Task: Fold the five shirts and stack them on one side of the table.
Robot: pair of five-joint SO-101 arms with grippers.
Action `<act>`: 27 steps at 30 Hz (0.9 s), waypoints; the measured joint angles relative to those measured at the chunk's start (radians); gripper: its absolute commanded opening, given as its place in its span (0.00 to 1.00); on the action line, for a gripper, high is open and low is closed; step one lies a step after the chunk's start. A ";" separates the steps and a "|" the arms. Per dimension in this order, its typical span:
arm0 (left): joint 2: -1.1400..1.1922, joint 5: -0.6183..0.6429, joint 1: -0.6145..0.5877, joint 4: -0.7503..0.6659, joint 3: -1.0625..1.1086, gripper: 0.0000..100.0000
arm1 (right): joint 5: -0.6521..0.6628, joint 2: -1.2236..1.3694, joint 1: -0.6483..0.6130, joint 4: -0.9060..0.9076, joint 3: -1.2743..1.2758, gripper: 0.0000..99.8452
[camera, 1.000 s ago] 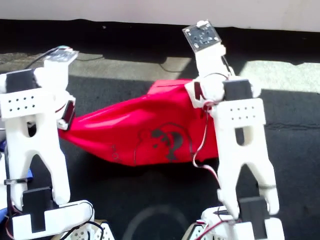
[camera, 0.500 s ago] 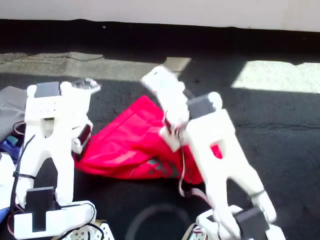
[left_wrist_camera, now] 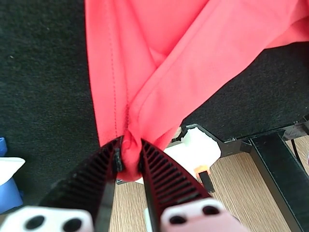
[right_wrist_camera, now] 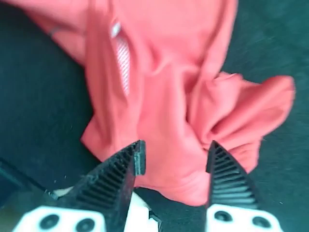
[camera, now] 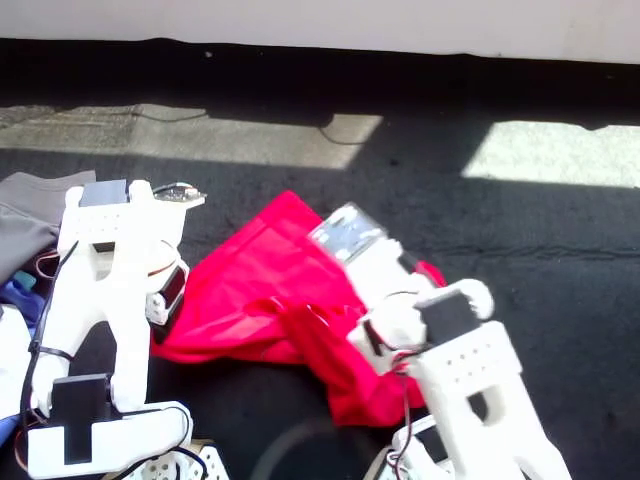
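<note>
A red shirt lies crumpled in the middle of the dark table, one part bunched toward the front. My left gripper is shut on a pinched corner of the red shirt; in the high view that arm stands at the left with the cloth running from its jaws. My right gripper hangs open just above the bunched red shirt, nothing between its fingers. Its arm stands at the front right over the cloth.
A grey shirt and blue and white cloth lie piled at the table's left edge. The arm bases stand along the front edge. Dark table stretches to the right and back.
The right arm swung down and back toward the front and let go of the shirt, which dropped from stretched out to a crumpled heap. The left arm lowered slightly, still holding its corner.
</note>
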 measured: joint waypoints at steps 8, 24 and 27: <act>0.000 0.000 0.000 0.000 0.000 0.01 | 0.000 0.173 0.261 -0.121 -0.054 0.24; 0.000 0.000 0.000 0.000 0.000 0.01 | 0.000 0.882 0.256 -0.276 -0.164 0.12; 0.000 0.000 0.000 0.000 0.000 0.01 | 0.000 0.953 0.258 -0.318 -0.178 0.02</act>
